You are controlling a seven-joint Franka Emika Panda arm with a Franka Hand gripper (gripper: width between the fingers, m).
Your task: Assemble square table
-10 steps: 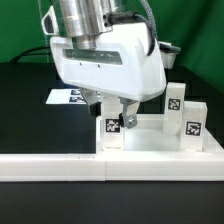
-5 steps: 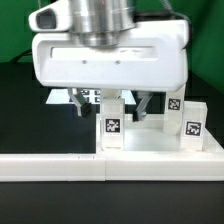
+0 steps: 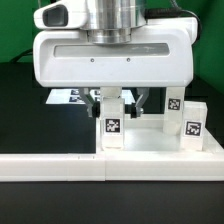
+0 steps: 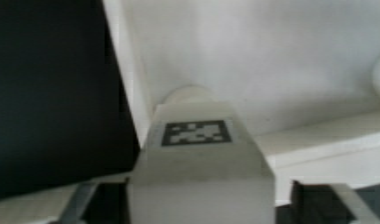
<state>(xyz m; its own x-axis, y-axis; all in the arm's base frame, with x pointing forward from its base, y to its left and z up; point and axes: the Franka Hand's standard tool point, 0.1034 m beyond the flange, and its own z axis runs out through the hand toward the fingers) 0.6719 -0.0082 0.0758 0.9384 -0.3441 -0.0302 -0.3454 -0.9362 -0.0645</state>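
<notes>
The square table (image 3: 150, 140) is seen in the exterior view as a white top lying on the black work surface (image 3: 25, 110), close against the long white fence (image 3: 60, 166) that runs across the foreground. Three chunky white legs are seen standing upright on it, each marked with a black-and-white tag: a front leg (image 3: 113, 124) nearest the fence, a second leg (image 3: 192, 126) toward the exterior view's right, and a third leg (image 3: 173, 101) farther back between them. The large white gripper (image 3: 114, 103) is positioned directly above the front leg, and its two dark fingers (image 3: 96, 104) are lowered on either side of the leg's upper end. The fingers are spread to a moderate width around the leg; whether they are pressing on it cannot be told from either view. In the wrist view, the same front leg (image 4: 199, 150) is shown from above, with its tag facing the camera, and the dark finger pads (image 4: 94, 203) are seen close on both sides of it, with the pale table top (image 4: 258, 60) behind. The marker board (image 3: 68, 97) is partly visible on the black surface behind the gripper, toward the exterior view's left. A green backdrop (image 3: 12, 30) fills the background.
</notes>
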